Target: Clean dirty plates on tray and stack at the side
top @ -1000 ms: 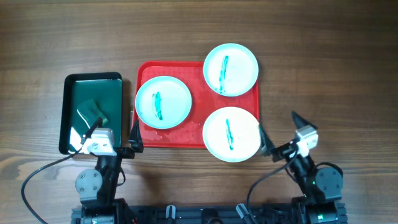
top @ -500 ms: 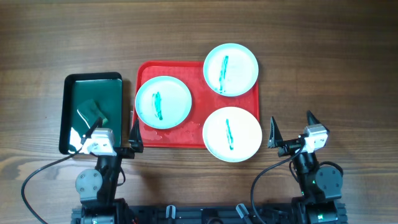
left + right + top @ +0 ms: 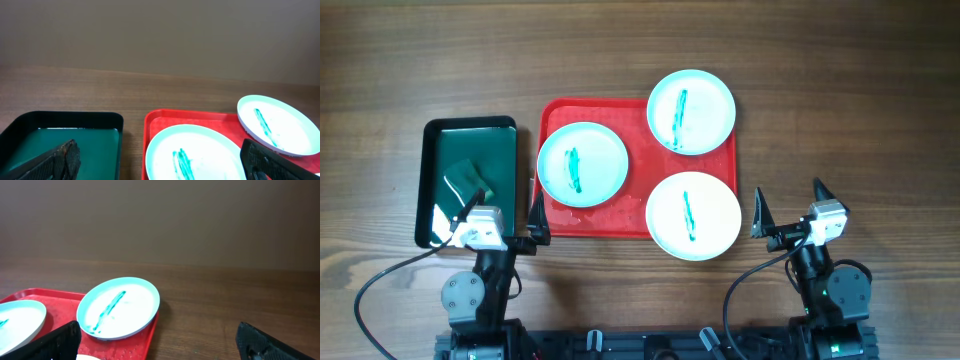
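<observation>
The red tray [image 3: 635, 205] lies mid-table with three white plates, each with a teal smear. One plate is at its left [image 3: 582, 164], one overhangs its far right corner [image 3: 691, 111], and one overhangs its near right edge [image 3: 693, 215]. My left gripper [image 3: 500, 208] is open and empty, raised at the tray's near left corner. In the left wrist view [image 3: 160, 162] it faces the left plate [image 3: 200, 155]. My right gripper [image 3: 789, 200] is open and empty, to the right of the near plate. In the right wrist view [image 3: 162, 345] it faces the far plate [image 3: 120, 307].
A dark green tray [image 3: 470, 145] with a black rim lies left of the red tray and holds a green sponge [image 3: 470, 177]. It also shows in the left wrist view [image 3: 65, 130]. Bare wooden table [image 3: 840, 120] lies right of the red tray.
My right gripper has swung to the right, away from the near right plate, and then stayed still. The left arm and the plates have not moved.
</observation>
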You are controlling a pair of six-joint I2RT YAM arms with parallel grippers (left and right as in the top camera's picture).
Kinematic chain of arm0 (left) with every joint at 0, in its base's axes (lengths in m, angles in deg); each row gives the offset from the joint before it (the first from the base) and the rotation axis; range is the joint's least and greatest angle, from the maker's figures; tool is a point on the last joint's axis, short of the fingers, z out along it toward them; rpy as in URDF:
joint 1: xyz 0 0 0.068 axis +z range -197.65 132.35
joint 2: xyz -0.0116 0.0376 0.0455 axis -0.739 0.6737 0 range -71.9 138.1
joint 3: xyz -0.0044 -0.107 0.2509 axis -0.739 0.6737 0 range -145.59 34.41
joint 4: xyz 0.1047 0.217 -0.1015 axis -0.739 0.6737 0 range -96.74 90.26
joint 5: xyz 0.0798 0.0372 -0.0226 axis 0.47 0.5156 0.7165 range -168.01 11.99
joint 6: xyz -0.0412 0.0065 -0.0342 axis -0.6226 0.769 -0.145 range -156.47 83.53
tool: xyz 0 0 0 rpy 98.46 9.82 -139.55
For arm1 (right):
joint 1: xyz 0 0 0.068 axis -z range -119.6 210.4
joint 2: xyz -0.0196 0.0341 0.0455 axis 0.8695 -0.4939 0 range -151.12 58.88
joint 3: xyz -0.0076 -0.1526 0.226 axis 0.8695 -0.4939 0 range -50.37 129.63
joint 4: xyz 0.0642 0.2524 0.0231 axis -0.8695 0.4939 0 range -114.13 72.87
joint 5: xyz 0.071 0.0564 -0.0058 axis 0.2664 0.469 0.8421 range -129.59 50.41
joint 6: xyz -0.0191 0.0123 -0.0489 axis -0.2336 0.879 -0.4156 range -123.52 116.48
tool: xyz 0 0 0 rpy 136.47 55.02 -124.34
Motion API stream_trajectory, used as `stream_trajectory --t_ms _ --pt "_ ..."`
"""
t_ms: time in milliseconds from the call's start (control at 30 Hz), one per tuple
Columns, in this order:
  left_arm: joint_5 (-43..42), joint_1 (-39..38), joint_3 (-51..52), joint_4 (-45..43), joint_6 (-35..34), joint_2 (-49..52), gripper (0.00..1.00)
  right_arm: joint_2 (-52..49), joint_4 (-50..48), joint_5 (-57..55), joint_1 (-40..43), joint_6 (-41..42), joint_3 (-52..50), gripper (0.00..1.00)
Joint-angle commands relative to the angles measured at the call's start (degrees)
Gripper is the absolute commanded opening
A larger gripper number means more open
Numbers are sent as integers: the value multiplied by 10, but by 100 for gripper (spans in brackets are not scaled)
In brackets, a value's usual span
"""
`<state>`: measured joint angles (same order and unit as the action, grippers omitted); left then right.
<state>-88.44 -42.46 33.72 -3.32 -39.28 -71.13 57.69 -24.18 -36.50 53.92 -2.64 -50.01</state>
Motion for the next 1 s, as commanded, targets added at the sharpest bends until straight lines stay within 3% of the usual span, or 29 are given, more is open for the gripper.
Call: stream_trajectory --t_ms 0,167,300,400,500,667,800,900,967 --pt "5 -2 3 1 9 -4 100 -2 -1 -9 1 9 0 100" --pt "5 -2 3 0 9 -3 100 -2 -5 51 1 117 0 100" --pt "-28 -2 -9 -3 -14 -2 100 -2 -10 112 1 120 15 100" --pt "-28 -2 -78 23 -40 32 100 -38 -9 155 1 119 64 100" --pt "-59 -2 -179 112 -67 125 100 -142 5 198 1 120 155 100" --pt "-71 -2 -413 264 -67 367 100 -421 93 256 1 103 370 100" --pt "-71 -2 -676 529 -73 636 100 -683 246 260 -34 91 575 100" --pt "-72 -2 -736 576 -119 739 100 -805 334 260 -81 79 665 100" --pt "-72 -2 -736 573 -132 812 100 -880 296 299 -102 97 676 100"
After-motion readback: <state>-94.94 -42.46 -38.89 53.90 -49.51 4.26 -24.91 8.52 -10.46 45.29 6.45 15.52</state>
